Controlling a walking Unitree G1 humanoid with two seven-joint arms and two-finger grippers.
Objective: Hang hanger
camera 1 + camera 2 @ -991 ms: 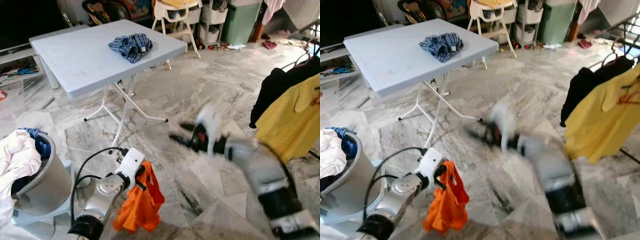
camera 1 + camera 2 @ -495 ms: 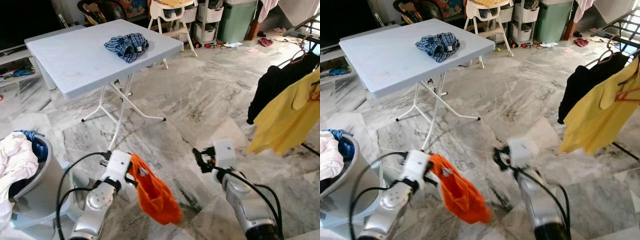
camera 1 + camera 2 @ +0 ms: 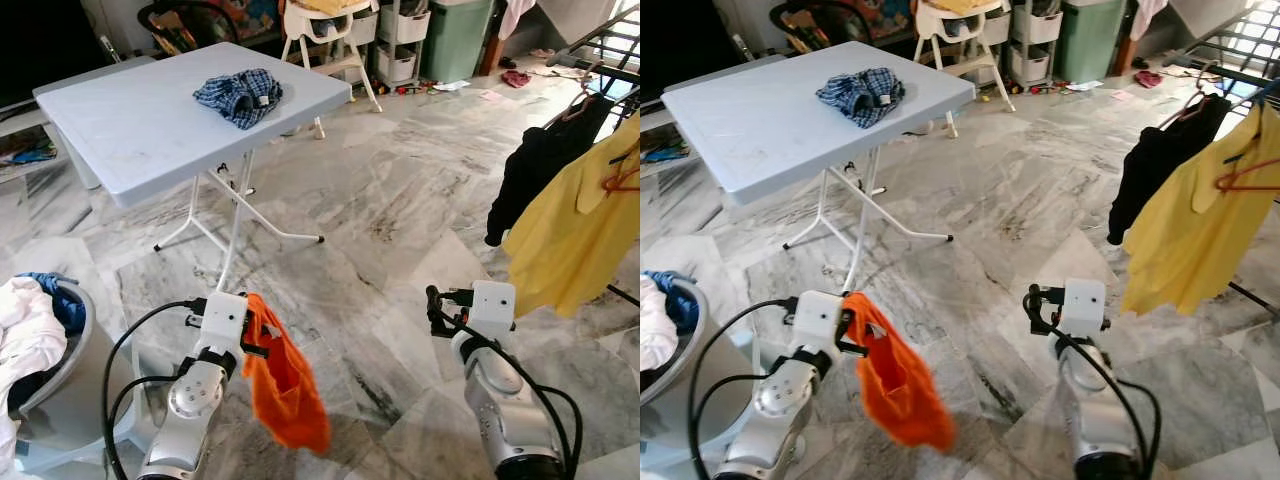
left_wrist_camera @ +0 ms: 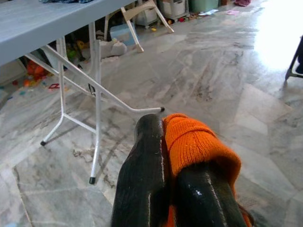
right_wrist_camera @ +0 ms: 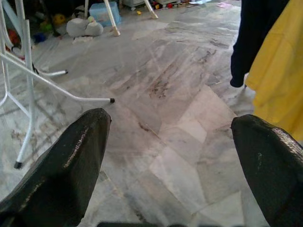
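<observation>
While the left end effector (image 3: 250,335) pinches an orange garment (image 3: 285,385), the right end effector (image 3: 437,305) gapes empty; yellow shirt (image 3: 575,235) already hung, orange garment's hanging undone.

Left hand (image 3: 847,331) clamps orange garment (image 3: 895,385); right hand (image 3: 1032,306) spread, empty.

We count one folding table (image 3: 150,120), one checked cloth (image 3: 237,95) on it, one orange garment (image 3: 285,380), one laundry basket (image 3: 60,400), and two hanging garments: one black (image 3: 535,165), one yellow (image 3: 585,235).
</observation>
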